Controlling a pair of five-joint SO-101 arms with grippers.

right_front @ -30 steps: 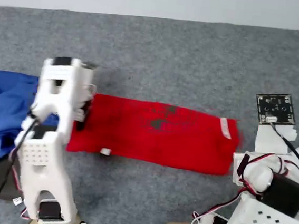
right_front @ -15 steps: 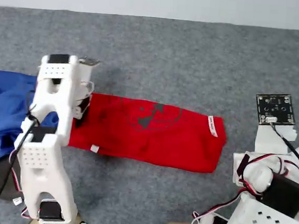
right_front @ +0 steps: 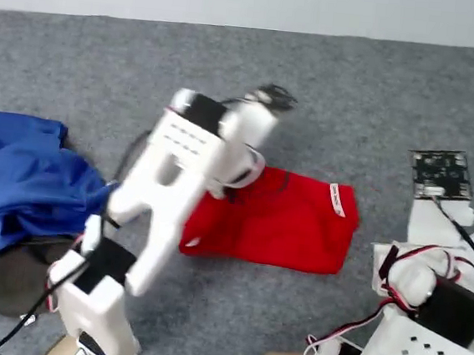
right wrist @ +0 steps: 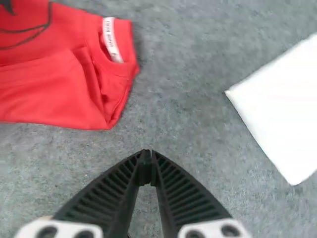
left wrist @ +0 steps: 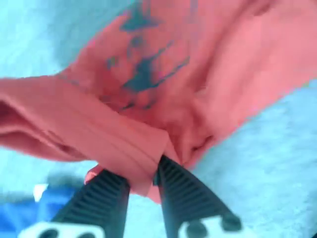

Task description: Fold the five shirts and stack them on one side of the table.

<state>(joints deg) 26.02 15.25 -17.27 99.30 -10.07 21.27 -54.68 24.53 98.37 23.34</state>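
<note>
A red cotton shirt with a dark printed motif lies near the middle of the grey carpet-like surface. Its white neck label is at the end nearest the right arm. The left hand is clamped on a bunched fold of the red shirt, and the cloth is pinched between its two black ribbed fingers. In the high view the left arm stretches diagonally from the near edge, with its far end over the shirt's other end, where the fabric looks doubled over.

The right hand hangs well above bare surface with its fingertips pressed together and nothing between them. It is a little short of the shirt's collar corner and its label. A flat white shape lies off to one side; whether it is cloth cannot be told.

A crumpled blue shirt sits at the left edge of the surface, well apart from the red one, partly on a dark garment.
</note>
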